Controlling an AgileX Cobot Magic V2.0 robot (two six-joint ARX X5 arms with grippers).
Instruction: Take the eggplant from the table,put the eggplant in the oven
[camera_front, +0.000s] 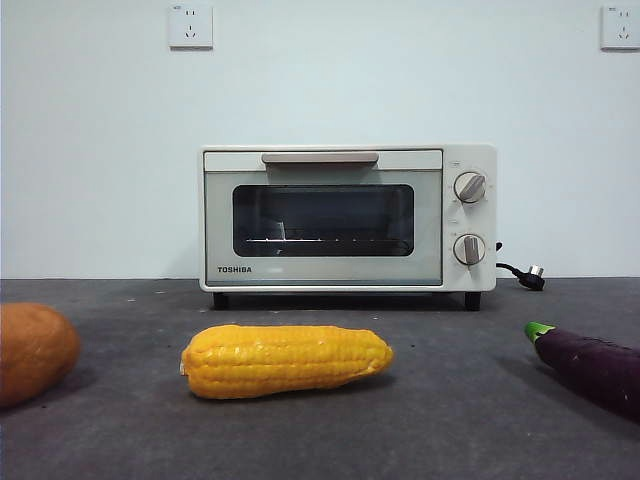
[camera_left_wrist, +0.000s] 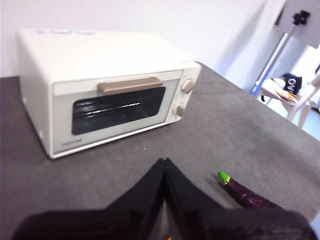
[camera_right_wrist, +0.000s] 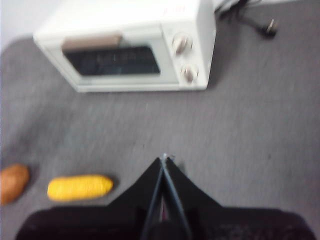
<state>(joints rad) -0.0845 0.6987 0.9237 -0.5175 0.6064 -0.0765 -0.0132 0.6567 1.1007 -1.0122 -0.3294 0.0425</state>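
You have the oven (camera_front: 348, 218) standing at the back of the table (camera_front: 430, 430), its door closed, and the word TOSHIBA reads plainly in dark letters at the lower left of the door frame. The small markings around its two round knobs (camera_front: 469, 187) are too fine for you to read. Through the glass you can see the wire rack inside. A black power plug (camera_front: 533, 277) lies on the table just beside the oven's knob side.

In front of the oven, in the front view, you find a yellow corn cob (camera_front: 285, 360) lying on its side in the middle. An orange-brown rounded vegetable (camera_front: 33, 350) sits at the left edge of that view. The eggplant (camera_front: 590, 368) lies on the table at the right edge, green stem tip pointing toward the corn, well apart from the oven and untouched.

Your left gripper (camera_left_wrist: 164, 162) hangs above the table with its jaws pressed together and nothing between them; the eggplant (camera_left_wrist: 246, 194) lies near it. Your right gripper (camera_right_wrist: 163, 159) is likewise closed on nothing, hanging above the table, with the eggplant behind its fingers and the corn cob (camera_right_wrist: 79, 187) off to one side. Two white wall sockets (camera_front: 190, 26) sit high on the wall behind.
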